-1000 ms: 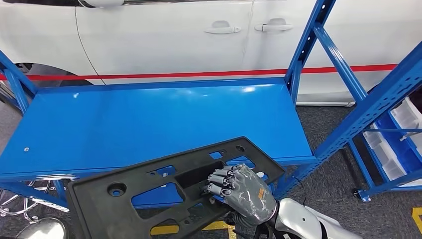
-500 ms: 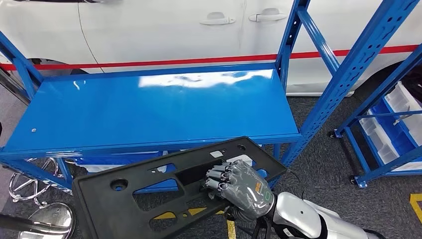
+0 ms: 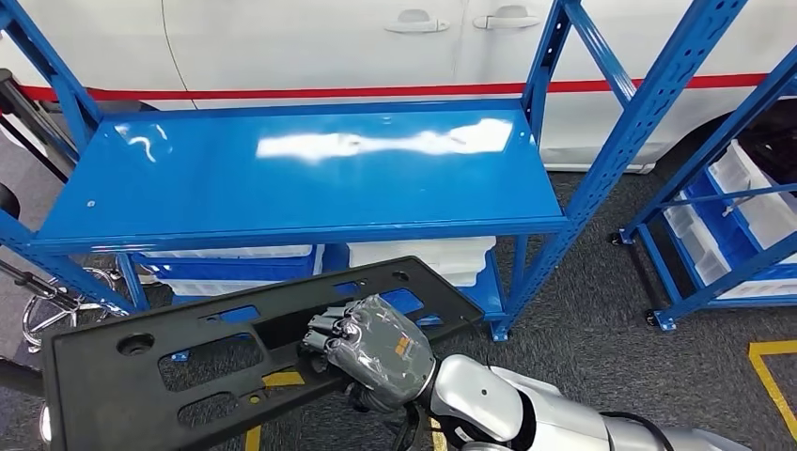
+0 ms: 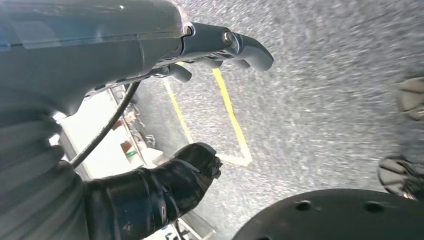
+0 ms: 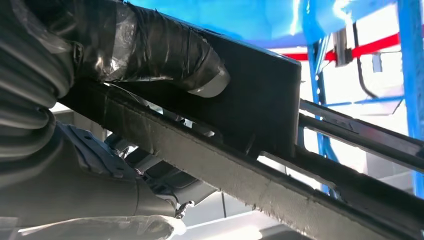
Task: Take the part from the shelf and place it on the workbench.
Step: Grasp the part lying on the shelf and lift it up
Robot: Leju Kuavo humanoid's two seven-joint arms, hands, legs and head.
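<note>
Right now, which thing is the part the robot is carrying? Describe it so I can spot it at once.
Start at the blue shelf before the white car. Below its front edge, in the head view, the right robot hand grips a long black panel. It is flat plastic, pierced by cut-out openings and round holes, unlike the white bins under the shelf.

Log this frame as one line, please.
phase: carrying | right hand: grips black part | left hand: holds nothing | blue shelf: bare top
</note>
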